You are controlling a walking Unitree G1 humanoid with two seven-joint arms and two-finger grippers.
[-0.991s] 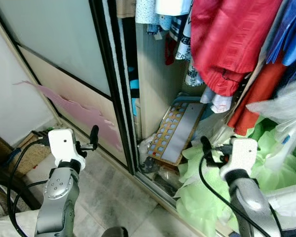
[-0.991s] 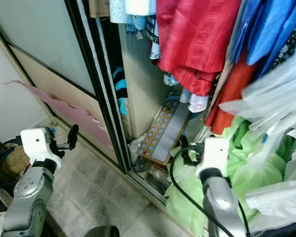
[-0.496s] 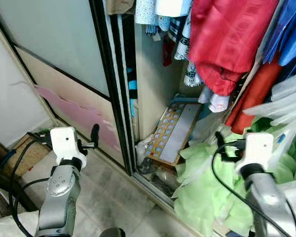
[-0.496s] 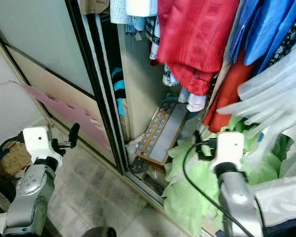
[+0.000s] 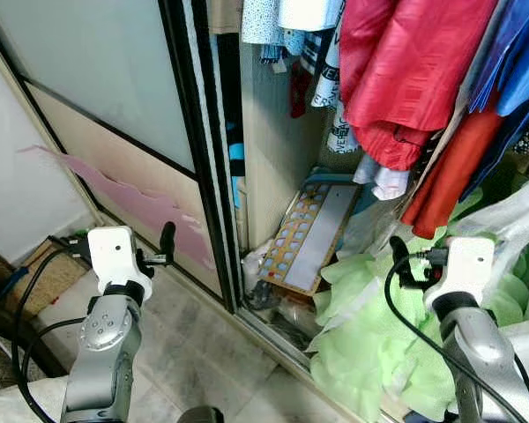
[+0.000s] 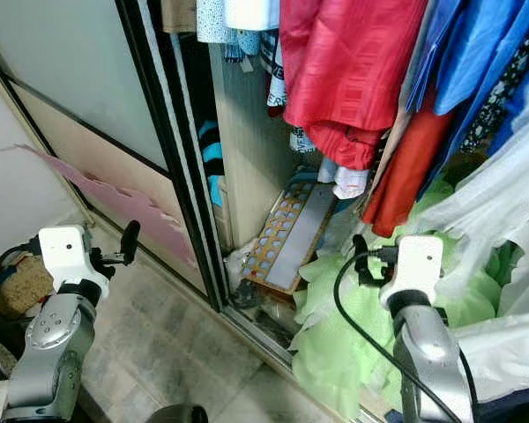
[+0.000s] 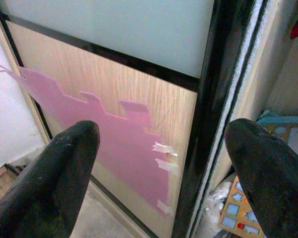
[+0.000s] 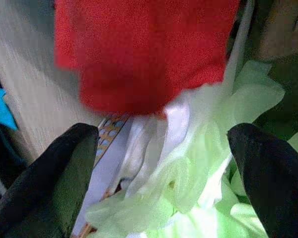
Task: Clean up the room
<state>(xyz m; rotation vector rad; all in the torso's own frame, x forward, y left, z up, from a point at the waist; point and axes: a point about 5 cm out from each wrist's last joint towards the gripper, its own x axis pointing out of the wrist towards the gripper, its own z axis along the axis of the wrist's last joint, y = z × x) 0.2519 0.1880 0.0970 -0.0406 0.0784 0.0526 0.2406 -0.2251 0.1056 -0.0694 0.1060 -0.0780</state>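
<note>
While both arms are facing the open wardrobe (image 5: 203,132), left claw (image 7: 159,163) is sitting spread by the sliding door; right claw (image 8: 164,168) is gaping, empty, over green fabric (image 5: 370,335).

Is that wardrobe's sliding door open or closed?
Open. The sliding door is pushed to the left, so the hanging red garment and the leaning puzzle board inside show.

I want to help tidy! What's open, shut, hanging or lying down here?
Sliding door: slid aside, wardrobe open.
Red garment: hanging.
Green fabric: heaped at the wardrobe's bottom.
Puzzle board: leaning inside.
Left gripper: open, empty.
Right gripper: open, empty.
</note>
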